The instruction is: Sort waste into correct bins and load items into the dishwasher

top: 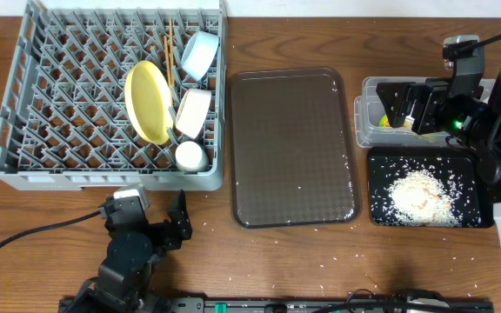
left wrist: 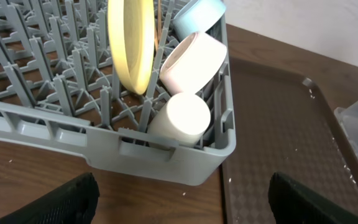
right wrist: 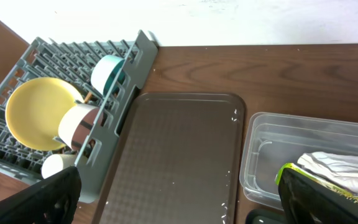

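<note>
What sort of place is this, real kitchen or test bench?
Likely a test bench staged as dish clean-up: a dish rack sits on a wooden table, with rice in a black tray beside a clear tub.

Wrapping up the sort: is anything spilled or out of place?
Yes. Stray rice grains dot the brown tray and the table around it, outside the black tray holding the rice pile. The rack looks orderly.

Rack [top: 103, 181] grey matt plastic, tub [right wrist: 272, 162] clear glossy plastic. Brown tray [top: 294, 148] finely textured, probably plastic. Table [top: 407, 43] wood-grain, smooth.
</note>
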Motion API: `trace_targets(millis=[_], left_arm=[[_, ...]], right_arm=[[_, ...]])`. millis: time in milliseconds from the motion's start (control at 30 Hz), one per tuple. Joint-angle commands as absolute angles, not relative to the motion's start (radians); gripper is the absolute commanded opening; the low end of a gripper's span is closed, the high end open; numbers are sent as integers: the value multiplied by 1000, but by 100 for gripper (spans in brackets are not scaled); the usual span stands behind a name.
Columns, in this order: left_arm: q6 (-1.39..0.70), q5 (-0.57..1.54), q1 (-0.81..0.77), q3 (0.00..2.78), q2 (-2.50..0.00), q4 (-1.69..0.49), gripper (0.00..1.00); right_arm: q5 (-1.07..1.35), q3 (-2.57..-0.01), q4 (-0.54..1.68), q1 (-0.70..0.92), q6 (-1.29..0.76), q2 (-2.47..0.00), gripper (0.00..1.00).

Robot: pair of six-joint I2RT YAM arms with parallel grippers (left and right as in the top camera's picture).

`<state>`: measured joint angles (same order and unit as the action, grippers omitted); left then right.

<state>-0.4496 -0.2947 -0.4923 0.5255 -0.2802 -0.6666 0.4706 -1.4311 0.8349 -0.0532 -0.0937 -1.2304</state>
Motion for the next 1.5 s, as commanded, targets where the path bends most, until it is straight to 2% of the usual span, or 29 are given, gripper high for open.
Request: trace_targets(millis=[0, 567, 833, 1033, 1133, 1467], left_arm=[[-453, -302, -495, 525, -272, -669, 87], [-419, -353, -481, 524, -272, -668, 87], [-397, -295, -290, 426, -270, -529, 88], [-266, -102, -102, 232, -209, -208, 88], [-258, -54, -29, 145, -155, -115, 88], [-191, -40, 63, 55, -26, -88, 88]], right_arm=[[468, -1439, 836, -58, -81, -1231, 99], [467, -1439, 835, -58, -81, -1230, 99], [468, -1439, 835, -58, -81, -1230, 99], [468, -1439, 835, -58, -81, -1230, 99], [467, -1439, 835, -58, -81, -1230, 99], [468, -1439, 835, -58, -81, -1230, 99]])
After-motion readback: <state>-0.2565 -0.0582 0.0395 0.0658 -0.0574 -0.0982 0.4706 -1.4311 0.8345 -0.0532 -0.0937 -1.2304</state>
